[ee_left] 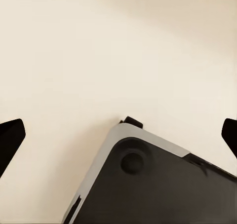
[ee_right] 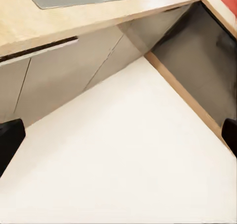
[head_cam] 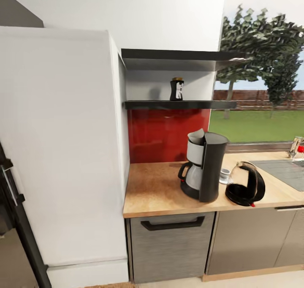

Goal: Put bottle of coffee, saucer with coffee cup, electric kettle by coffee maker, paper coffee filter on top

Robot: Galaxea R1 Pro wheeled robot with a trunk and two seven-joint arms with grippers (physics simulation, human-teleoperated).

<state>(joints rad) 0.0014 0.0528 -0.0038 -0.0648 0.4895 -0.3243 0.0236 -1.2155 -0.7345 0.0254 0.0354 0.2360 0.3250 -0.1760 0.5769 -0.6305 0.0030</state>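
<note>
Coffee bottle (head_cam: 177,88) upright on shelf (head_cam: 180,104) above coffee maker (head_cam: 203,165); likely rigid, smooth, slippery, so grasp mid-body. Both grippers (ee_left: 118,135) (ee_right: 118,135) spread wide, empty, over floor (ee_right: 123,160).

My left gripper (ee_left: 118,135) hangs with its jaws spread wide; the dark fingertips (ee_left: 11,137) sit at the left and right edges of the left wrist frame, at mid-height. My right gripper (ee_right: 118,140) is likewise agape, its fingertips (ee_right: 10,140) at the lower left and right edges, nothing between them.
</note>
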